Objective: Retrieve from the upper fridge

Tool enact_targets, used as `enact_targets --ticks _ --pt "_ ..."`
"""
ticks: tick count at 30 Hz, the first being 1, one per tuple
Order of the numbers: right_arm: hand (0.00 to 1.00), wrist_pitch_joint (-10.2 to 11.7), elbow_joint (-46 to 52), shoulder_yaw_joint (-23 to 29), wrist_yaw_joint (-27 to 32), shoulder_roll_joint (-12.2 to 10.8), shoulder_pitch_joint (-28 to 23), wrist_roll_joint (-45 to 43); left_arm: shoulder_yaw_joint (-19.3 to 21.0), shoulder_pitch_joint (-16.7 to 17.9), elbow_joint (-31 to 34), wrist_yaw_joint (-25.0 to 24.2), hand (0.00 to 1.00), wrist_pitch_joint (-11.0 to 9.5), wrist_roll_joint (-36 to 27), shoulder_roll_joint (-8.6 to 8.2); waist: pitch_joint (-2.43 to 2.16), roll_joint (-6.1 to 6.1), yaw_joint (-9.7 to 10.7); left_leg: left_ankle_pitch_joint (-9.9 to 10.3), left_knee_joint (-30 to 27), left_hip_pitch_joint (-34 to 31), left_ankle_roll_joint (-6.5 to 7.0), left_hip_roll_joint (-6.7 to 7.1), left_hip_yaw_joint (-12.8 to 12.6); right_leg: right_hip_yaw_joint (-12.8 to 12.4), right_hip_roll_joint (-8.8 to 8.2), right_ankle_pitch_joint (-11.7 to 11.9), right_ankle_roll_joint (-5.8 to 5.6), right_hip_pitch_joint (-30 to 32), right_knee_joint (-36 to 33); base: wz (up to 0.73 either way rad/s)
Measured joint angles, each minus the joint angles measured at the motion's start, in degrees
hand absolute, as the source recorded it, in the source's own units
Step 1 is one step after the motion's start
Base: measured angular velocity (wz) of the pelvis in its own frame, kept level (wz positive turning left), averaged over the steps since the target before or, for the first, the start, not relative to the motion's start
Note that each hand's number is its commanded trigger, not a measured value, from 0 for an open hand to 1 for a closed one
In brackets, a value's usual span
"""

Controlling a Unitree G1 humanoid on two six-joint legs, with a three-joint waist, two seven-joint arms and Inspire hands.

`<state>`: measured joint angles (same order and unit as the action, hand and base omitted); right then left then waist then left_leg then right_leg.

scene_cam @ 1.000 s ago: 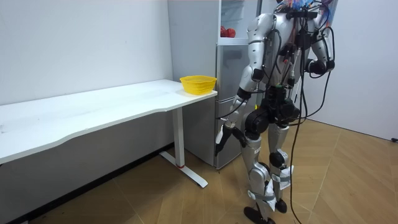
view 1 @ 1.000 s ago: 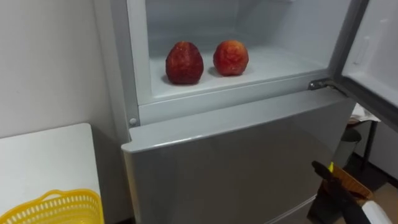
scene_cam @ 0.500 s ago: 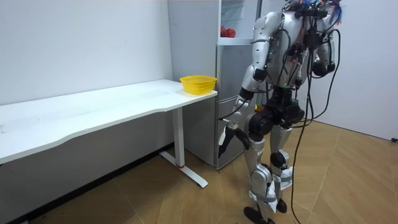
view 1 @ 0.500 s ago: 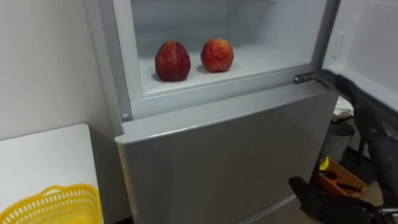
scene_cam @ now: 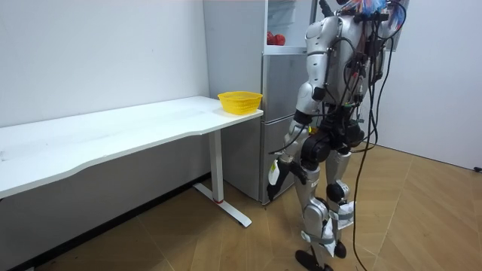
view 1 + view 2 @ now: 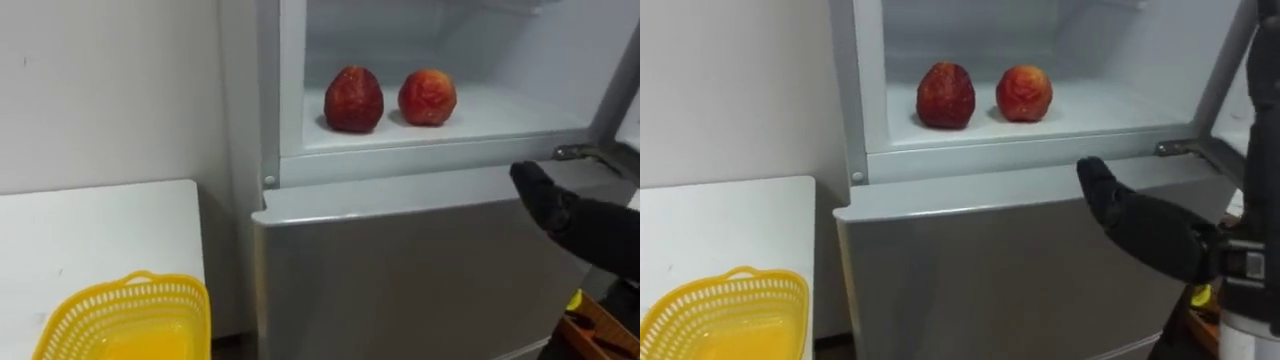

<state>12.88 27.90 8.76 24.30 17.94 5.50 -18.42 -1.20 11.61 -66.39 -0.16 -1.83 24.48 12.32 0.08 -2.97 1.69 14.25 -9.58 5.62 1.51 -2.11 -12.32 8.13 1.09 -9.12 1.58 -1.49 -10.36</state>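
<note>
I'm seeing dark red fruit [image 6: 945, 96] and paler red fruit [image 6: 1024, 92] sitting on upper fridge shelf [image 6: 1105, 104], untouched. Right hand [image 6: 1125, 218] hovering just below sill [image 6: 1020, 150], fingers straight, spread wide, holding nothing. I'm worrying about reach clipping sill, or nudging round fruit into rolling back. Left hand [image 5: 274, 172] hanging low by thigh.

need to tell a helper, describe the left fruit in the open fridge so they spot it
The silver fridge beside the white table has its upper compartment open. On its floor sit two red fruits; the left fruit is the one. It is darker and taller, while the right fruit is rounder with orange patches.
</note>
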Motion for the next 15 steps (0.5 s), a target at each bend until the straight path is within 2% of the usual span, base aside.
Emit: enact_targets --ticks 4,9,12,15 --pt "0.0 -0.3 -2.5 0.0 0.2 0.1 3.0 1.6 0.6 0.3 0.0 0.0 0.0 0.3 0.0 -0.04 -0.01 -0.04 -0.8 0.0 -0.2 0.1 -0.03 0.1 1.4 0.0 -0.04 0.0 0.0 -1.2 0.8 0.16" --pt "0.0 -0.9 -8.4 -0.1 0.4 0.7 9.5 7.7 1.2 -0.9 0.2 -0.2 0.0 0.7 0.2 -0.16 0.05 0.0 -2.8 0.0 -0.8 0.0 -0.04 0.24 2.2 1.0 -0.22 0.0 0.0 -1.5 0.8 0.08" --pt "0.0 -1.5 -9.1 -0.1 0.8 0.7 10.9 9.4 2.3 -0.9 0.7 -0.5 0.0 0.9 0.3 -0.25 0.06 -0.08 -3.6 0.0 -1.0 -0.2 -0.05 0.33 3.1 2.0 -0.44 0.0 0.0 -1.7 0.7 0.15" --pt "0.0 -1.8 -9.9 -0.5 1.0 0.7 11.5 9.5 3.3 -0.8 1.0 -0.6 0.0 1.6 0.5 -0.34 0.07 -0.29 -5.2 0.0 -1.3 -0.4 -0.03 0.49 3.8 3.2 -0.72 0.0 -0.01 -1.8 0.8 0.1"
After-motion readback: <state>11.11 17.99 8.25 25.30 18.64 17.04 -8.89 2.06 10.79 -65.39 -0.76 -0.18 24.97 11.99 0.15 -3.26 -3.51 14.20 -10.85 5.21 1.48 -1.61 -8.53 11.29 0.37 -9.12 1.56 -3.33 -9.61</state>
